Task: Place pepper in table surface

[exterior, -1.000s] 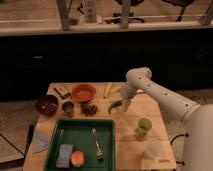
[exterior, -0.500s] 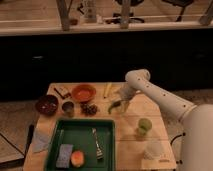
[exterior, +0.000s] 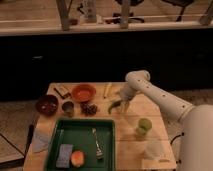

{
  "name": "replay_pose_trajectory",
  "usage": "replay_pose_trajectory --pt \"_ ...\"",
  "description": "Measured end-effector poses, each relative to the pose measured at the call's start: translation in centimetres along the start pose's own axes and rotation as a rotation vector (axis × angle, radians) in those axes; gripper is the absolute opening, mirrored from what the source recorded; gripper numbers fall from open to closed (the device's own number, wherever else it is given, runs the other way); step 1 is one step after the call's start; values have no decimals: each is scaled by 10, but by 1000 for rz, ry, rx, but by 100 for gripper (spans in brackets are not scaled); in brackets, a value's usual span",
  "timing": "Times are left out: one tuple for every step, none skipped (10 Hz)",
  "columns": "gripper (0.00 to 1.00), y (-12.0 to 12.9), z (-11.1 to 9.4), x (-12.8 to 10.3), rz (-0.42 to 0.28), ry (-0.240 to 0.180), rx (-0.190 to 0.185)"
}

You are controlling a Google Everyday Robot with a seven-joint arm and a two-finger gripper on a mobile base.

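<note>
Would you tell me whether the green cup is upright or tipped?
The cup stands upright, open mouth facing up. The end effector is beside the pepper.

The surface (exterior: 126,149) is light tan wood, striped by its planks. The green pepper (exterior: 114,106) lies at the back of it, with the pale grey pincer (exterior: 121,105) of the white arm (exterior: 160,97) just over it. The tray (exterior: 85,122) is dark green and holds a blue-grey sponge (exterior: 64,155), an orange-red fruit (exterior: 77,158) and a silvery fork (exterior: 96,145). One bowl (exterior: 83,92) is orange, another (exterior: 47,105) dark reddish brown. The cup (exterior: 144,125) is light green, the stick (exterior: 106,90) yellow, the grapes (exterior: 90,108) dark.
</note>
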Motion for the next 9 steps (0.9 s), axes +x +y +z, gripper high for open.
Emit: replay_pose_trajectory --pt "80 1 1 0 0 -2 -3" --pt "80 1 2 1 3 -5 -6" --pt "80 2 3 1 5 -8 -8" --pt "80 2 4 1 6 -11 -10" --pt "80 3 5 0 8 -14 -12" --pt "80 3 5 1 9 -16 -13" --pt "80 4 6 0 11 -18 -16" --pt "80 4 7 0 13 -21 -18" --pt "80 4 8 1 14 -23 -19"
